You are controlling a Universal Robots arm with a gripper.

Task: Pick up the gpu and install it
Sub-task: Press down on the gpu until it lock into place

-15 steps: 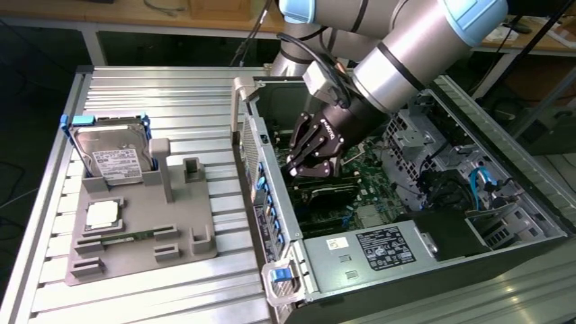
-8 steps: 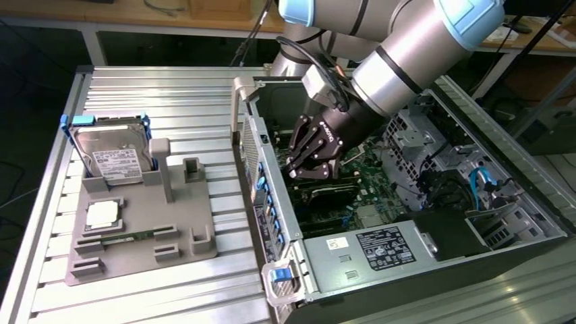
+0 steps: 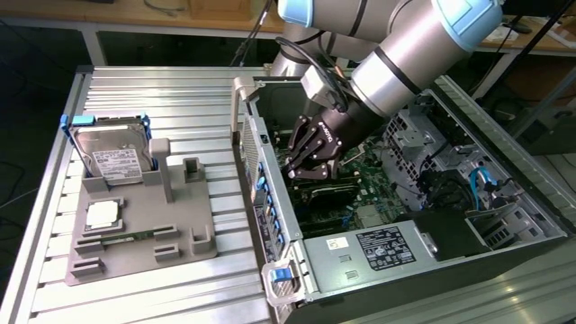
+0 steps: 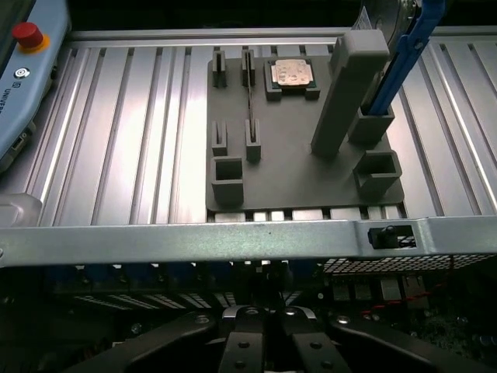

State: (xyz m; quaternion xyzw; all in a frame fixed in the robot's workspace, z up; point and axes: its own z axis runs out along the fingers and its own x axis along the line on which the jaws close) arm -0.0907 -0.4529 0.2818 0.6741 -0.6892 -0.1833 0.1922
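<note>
Gpu indistinct beneath gripper (image 3: 309, 173) in case (image 3: 270, 209)

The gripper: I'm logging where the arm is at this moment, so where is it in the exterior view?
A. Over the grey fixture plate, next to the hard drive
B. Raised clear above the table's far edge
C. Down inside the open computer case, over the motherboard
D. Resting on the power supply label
C: the gripper sits low inside the open computer case, over the motherboard, away from the grey fixture plate holding the hard drive.

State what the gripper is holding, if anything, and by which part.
It cannot be told: the gripper, low over the motherboard in the computer case, has its jaws shut, with their tips hidden.
</note>
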